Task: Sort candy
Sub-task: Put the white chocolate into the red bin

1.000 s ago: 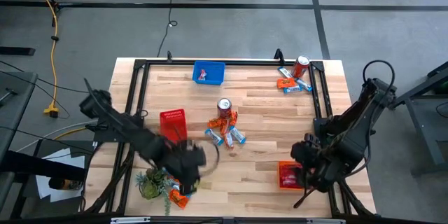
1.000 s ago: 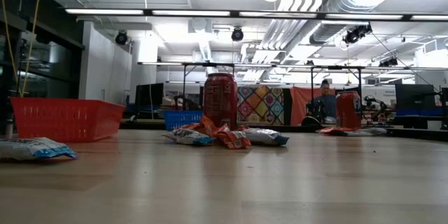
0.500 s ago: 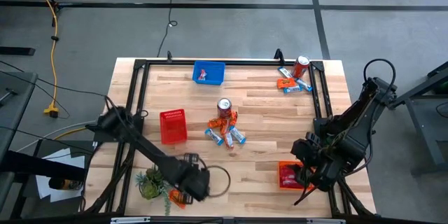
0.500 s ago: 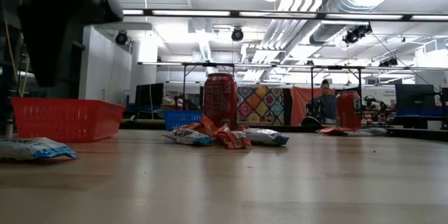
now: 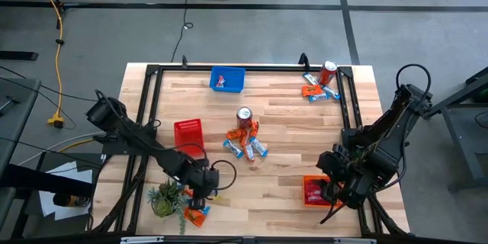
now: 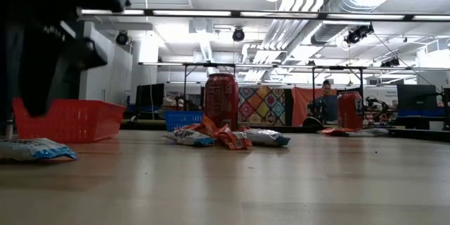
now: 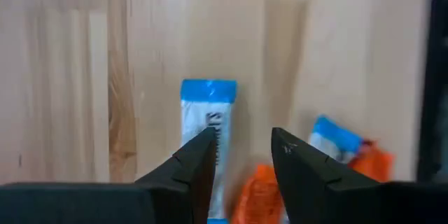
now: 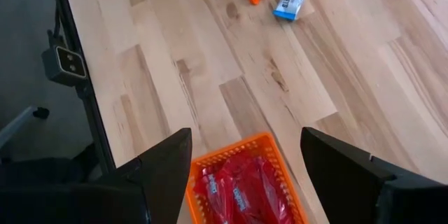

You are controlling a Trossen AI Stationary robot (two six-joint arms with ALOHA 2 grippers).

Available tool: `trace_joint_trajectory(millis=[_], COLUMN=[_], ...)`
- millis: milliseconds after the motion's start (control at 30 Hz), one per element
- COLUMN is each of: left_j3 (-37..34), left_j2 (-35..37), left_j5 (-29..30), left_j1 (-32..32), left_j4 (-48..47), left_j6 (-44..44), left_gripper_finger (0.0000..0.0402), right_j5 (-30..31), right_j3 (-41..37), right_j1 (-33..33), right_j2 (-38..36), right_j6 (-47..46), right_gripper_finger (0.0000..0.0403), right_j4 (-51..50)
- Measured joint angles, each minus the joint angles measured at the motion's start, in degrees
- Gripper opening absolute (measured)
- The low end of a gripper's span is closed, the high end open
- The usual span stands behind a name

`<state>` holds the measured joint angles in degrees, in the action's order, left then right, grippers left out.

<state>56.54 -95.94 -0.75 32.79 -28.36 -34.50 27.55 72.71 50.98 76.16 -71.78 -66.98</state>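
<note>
Left gripper (image 7: 241, 150), fingers apart, hovers over one blue-and-white candy packet (image 7: 207, 122) beside two orange ones.

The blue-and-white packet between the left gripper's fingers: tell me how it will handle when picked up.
The blue-and-white packet lies flat and thin on the table, so it is probably light and may flop. Its wrapper looks glossy, so it could slip from the left gripper.

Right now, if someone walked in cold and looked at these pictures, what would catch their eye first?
Probably the left pincer, low over a blue-and-white candy packet near the table's front left, beside a small green plant. Next, the red can mid-table with a heap of packets at its base. Then the orange basket of red packets under the part-open right pincer.
</note>
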Motion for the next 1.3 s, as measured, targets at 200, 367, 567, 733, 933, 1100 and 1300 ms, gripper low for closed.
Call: trace_joint_trajectory(millis=[200,367,567,733,933,1100,1300], left_j3=[0.47,0.25,0.29,0.61,0.59,2.73,5.48], left_j2=[-4.16,-4.29,-4.95,-6.93,-7.93,-5.59,9.15], left_j5=[0.65,3.39,5.43,5.71,5.92,7.55,24.98], left_j1=[-0.84,-0.93,-0.91,-0.95,-1.03,-2.90,-7.08], left_j4=[-1.02,-3.20,-5.89,-5.90,-3.98,-2.41,-3.84], left_j6=[0.58,0.69,3.17,4.22,2.30,-0.35,-3.11], left_gripper_finger=[0.0166,0.0208,0.0236,0.0239,0.0180,0.0040,0.0020], right_j5=[0.09,0.53,2.52,3.45,5.10,6.12,9.26], right_j3=[0.00,0.00,0.00,0.00,0.00,0.00,-0.02], right_j1=[0.00,0.00,0.00,0.00,0.00,0.00,0.00], right_j2=[0.00,0.00,0.00,0.00,0.02,0.02,0.02], right_j6=[-0.33,-2.49,-3.23,-3.24,-2.96,-2.82,-2.90], right_gripper_finger=[0.0264,0.0264,0.0264,0.0264,0.0264,0.0264,0.0264], right_j4=[-0.05,-0.05,-0.05,-0.08,-0.09,-0.87,-1.18])
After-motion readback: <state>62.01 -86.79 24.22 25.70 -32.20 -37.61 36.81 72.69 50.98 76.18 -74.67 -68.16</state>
